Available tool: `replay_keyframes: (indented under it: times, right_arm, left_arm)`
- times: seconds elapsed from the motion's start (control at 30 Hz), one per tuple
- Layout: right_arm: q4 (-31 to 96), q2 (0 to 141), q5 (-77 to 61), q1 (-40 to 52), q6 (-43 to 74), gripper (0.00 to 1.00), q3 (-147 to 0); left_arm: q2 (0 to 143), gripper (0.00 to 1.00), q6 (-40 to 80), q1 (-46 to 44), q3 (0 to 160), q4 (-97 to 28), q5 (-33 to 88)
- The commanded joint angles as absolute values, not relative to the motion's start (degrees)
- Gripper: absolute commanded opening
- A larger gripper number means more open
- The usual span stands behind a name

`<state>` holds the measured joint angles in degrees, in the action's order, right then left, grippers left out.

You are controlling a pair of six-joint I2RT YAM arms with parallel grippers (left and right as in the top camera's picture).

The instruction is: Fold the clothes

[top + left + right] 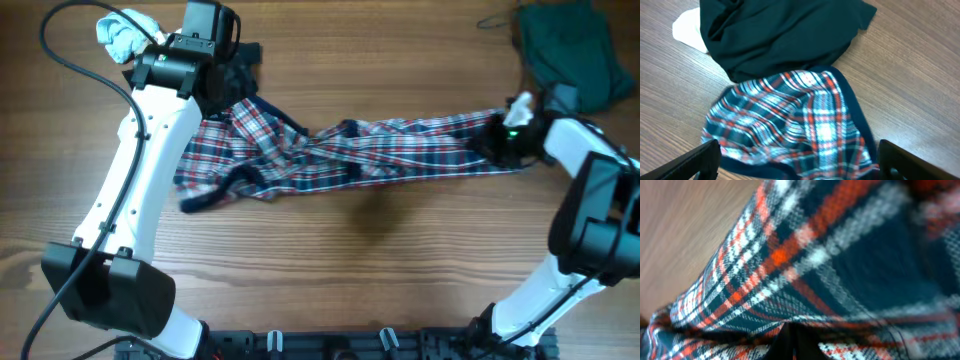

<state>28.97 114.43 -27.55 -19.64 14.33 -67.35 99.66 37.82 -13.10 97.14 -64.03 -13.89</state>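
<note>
— Where do we find the plaid garment [340, 150]?
— Stretched in a twisted band across the tabletop [380, 260], bunched wider at its left end.
— And our left end effector [800, 162]?
— It hovers over that left end, fingers [695, 160] spread wide apart, gripping nothing. A dark cloth [780, 35] lies against the garment's edge there, a pale cloth [125, 35] just beyond it.
— The right end effector [508, 130]?
— At the garment's right tip. Plaid fills our wrist view, so it seems clamped on the fabric, though its fingers are hidden. A green cloth [572, 50] lies near that tip.
</note>
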Motion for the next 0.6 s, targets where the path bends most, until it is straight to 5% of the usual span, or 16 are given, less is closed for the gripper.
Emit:
replay_keyframes:
  times: [0.0,0.23,0.43,0.57]
  right_arm:
    - [29.15,119.15,-13.80,-25.56,11.88,0.05,-66.41]
    - [30.59,119.15,-10.09,-26.02,12.23,0.04,-71.66]
    - [49.98,115.90,-17.47,-26.13,8.08,0.06,-87.05]
    - [51.46,115.72,-24.12,-29.30,2.72,0.72,-89.52]
  left_arm:
    - [100.20,1.00,37.89,-12.88,97.34,-64.55,-12.60]
    - [100.20,1.00,37.91,-12.88,93.97,-66.61,-10.70]
    - [100.29,1.00,37.89,-12.88,91.39,-66.19,-9.19]
    - [100.29,1.00,37.71,-12.88,91.07,-66.24,-8.78]
